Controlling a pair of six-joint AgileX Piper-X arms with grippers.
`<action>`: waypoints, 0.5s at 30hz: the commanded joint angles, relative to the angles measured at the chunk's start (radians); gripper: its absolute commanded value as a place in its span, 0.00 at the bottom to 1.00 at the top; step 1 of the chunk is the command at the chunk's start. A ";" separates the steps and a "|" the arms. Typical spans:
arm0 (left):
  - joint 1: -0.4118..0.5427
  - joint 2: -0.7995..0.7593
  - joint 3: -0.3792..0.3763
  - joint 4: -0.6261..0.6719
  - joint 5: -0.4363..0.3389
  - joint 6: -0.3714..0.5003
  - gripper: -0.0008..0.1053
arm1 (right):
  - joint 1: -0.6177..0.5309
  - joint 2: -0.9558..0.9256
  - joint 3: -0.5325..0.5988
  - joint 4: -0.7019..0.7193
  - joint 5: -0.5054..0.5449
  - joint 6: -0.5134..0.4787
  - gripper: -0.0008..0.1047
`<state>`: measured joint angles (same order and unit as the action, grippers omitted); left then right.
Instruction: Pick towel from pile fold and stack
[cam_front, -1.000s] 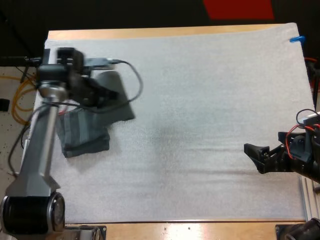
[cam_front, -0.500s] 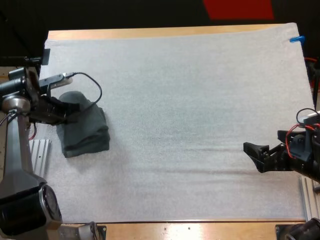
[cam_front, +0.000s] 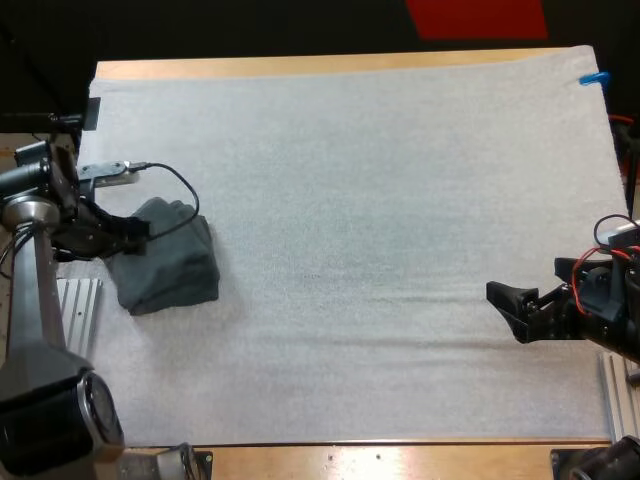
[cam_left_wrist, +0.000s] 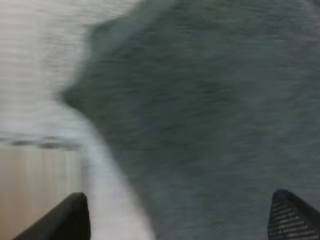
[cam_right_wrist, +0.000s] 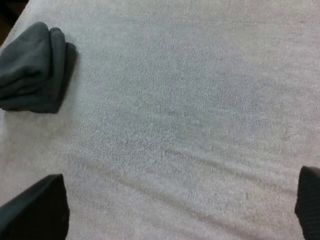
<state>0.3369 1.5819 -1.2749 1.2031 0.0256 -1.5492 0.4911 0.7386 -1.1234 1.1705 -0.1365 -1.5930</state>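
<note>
A wooden table (cam_front: 330, 66) carries a white mat (cam_front: 380, 200) that covers nearly its whole top, leaving bare wood in a narrow strip along the far side and another along the near side. The mat lies flat, with faint ripples across its middle. One thing lies directly on it: a dark grey-green towel bundle (cam_front: 170, 265), folded in soft layers with rounded edges, close to the mat's left edge and about midway between far and near sides.
</note>
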 joint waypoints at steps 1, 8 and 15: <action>-0.001 -0.051 -0.021 0.002 -0.078 0.005 0.66 | 0.004 -0.003 -0.002 -0.007 -0.002 -0.005 0.85; -0.021 -0.241 -0.029 -0.001 -0.081 0.005 0.66 | 0.004 -0.003 -0.002 -0.007 -0.007 -0.005 0.85; -0.155 -0.474 -0.029 -0.006 -0.081 -0.078 0.66 | 0.004 -0.001 -0.002 -0.007 -0.035 -0.003 0.85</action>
<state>0.1956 1.1194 -1.2962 1.1986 -0.0408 -1.6109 0.4911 0.7390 -1.1234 1.1705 -0.1612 -1.5930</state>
